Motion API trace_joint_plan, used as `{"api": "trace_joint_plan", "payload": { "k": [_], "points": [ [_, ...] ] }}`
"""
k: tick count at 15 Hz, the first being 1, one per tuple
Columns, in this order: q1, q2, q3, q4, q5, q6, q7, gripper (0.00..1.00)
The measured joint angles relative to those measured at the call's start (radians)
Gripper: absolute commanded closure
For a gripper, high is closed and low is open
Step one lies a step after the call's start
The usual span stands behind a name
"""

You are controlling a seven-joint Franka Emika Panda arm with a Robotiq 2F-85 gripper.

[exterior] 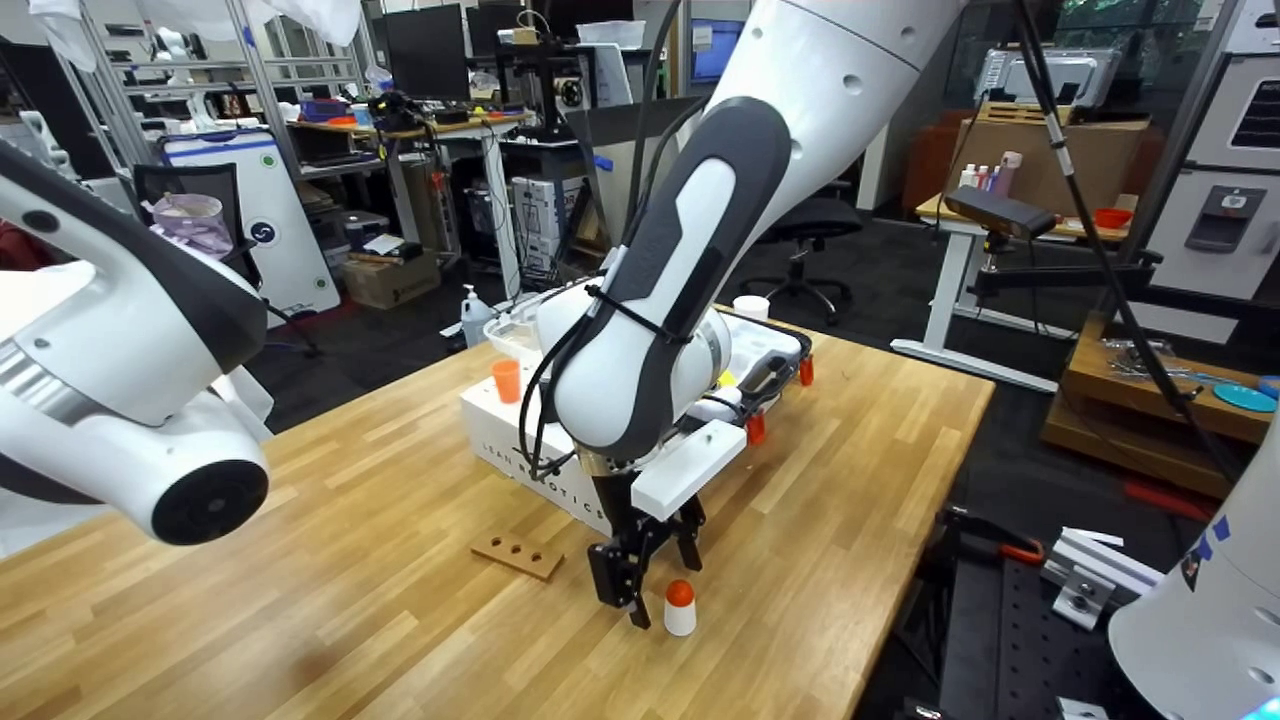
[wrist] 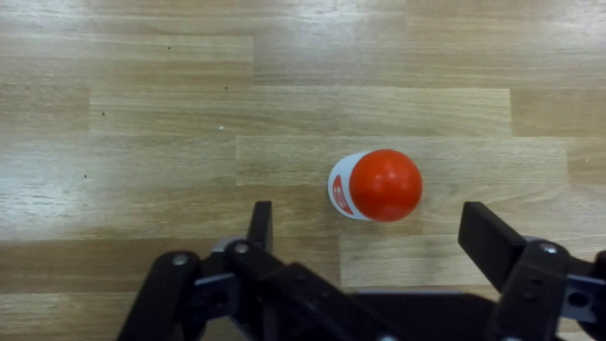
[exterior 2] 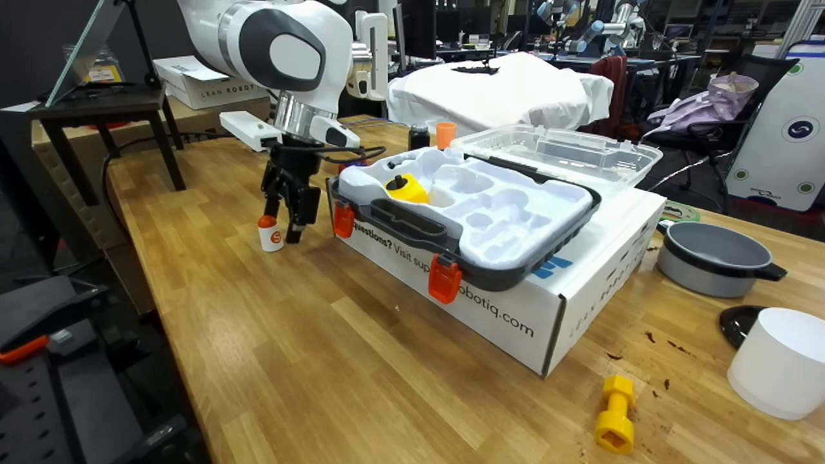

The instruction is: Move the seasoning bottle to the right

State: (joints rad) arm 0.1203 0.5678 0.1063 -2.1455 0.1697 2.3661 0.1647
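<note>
So the seasoning bottle [exterior: 680,612], the tiny white one with the orange-red cap [exterior: 680,593], is standing upright on the wooden table [exterior: 400,600] in both exterior views. The gripper [wrist: 369,222] is down low right beside it with its fingers [wrist: 490,246] spread wide, not holding anything. Going by the wrist view, the bottle sits just beyond the fingertips, somewhere in the span between them, with bare wood showing to its left and right, so it looks clear of both. You can also make out a red logo [wrist: 340,194] on its left side there.

In an exterior view the white arm [exterior: 705,200] leans down to that spot from above, a little wooden block [exterior: 516,556] with three holes lies left of the gripper, and another arm [exterior: 130,410] juts in from the left edge.

In an exterior view, the big white box [exterior 2: 503,316] is right of the gripper, with a dark plastic case [exterior 2: 496,278] on top, yellow part [exterior 2: 412,191] in its gray tray [exterior 2: 541,222], clear lid [exterior 2: 567,154] on the far side. Right of the box there's a gray pan [exterior 2: 696,274], and nearer, a white cup [exterior 2: 767,374] and a chunky yellow bolt [exterior 2: 617,415].
</note>
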Motion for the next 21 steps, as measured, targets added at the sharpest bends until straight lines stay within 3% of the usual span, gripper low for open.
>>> {"api": "trace_joint_plan", "payload": {
  "k": [9, 10, 11, 13, 21],
  "points": [
    [0.001, 0.000, 0.007, -0.023, 0.015, 0.000, 0.000, 0.00],
    [0.001, 0.000, 0.007, -0.026, 0.018, 0.000, 0.000, 0.04],
    [0.000, 0.000, 0.007, -0.028, 0.020, 0.000, 0.000, 0.25],
    [0.000, 0.000, 0.007, -0.028, 0.026, 0.000, 0.000, 0.31],
    [0.000, 0.000, 0.008, -0.027, 0.044, 0.000, -0.001, 0.88]
  ]
}}
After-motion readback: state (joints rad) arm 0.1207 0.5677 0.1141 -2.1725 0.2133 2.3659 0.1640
